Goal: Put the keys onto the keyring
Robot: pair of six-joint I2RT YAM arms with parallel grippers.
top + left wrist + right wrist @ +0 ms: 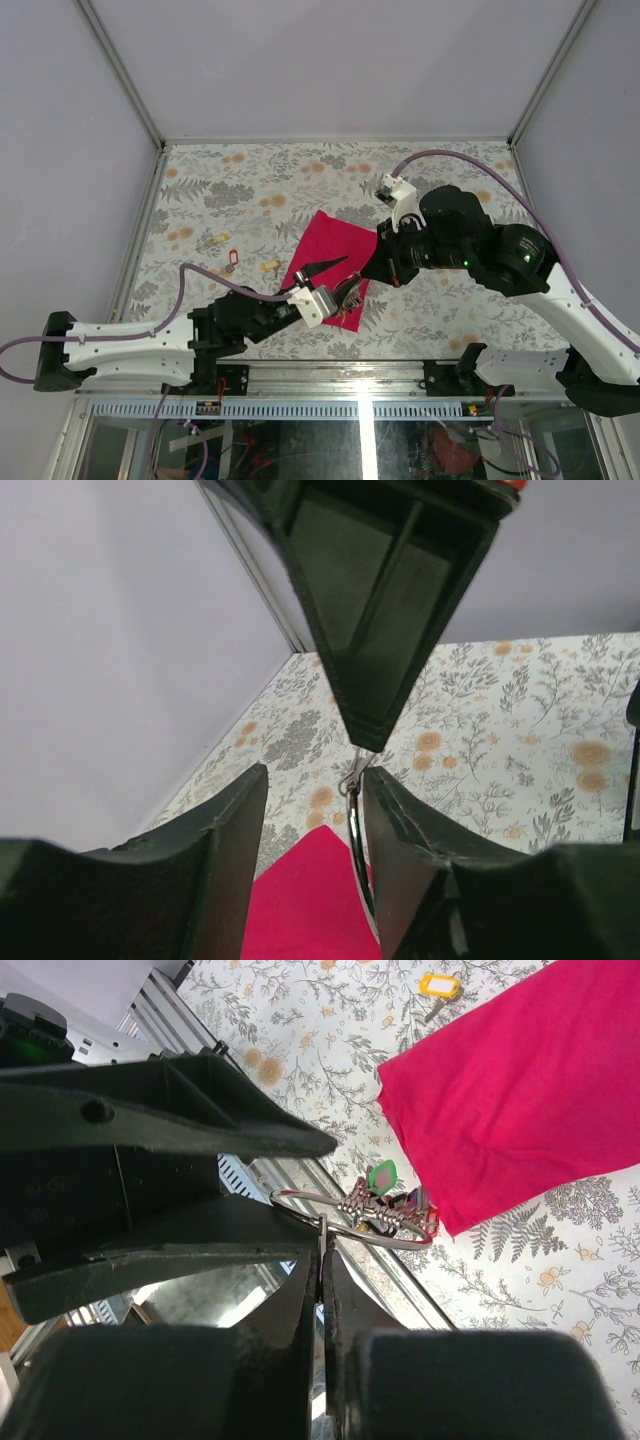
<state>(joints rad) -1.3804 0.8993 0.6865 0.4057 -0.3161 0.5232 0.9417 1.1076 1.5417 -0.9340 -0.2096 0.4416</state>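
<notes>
The keyring point(350, 300), a silver ring with green, blue and red tags, hangs at the magenta cloth's near edge. In the left wrist view the ring's wire point(354, 820) rests against the inner face of one finger point(420, 860) of my left gripper point(315, 780). The jaws stand apart. In the right wrist view the ring point(380, 1222) sits between those fingers. My right gripper point(322, 1260) is shut on a thin metal key point(322, 1232), seen edge-on. The key's tip touches the ring point(358, 770). In the top view the two grippers point(340, 278) point(365, 275) meet over the cloth.
The magenta cloth point(325, 245) lies mid-table on a flowered mat. To its left lie a brass key point(210, 240), a red-headed key point(232, 262) and a yellow-tagged key point(438, 985). The metal rail point(350, 372) runs along the near edge.
</notes>
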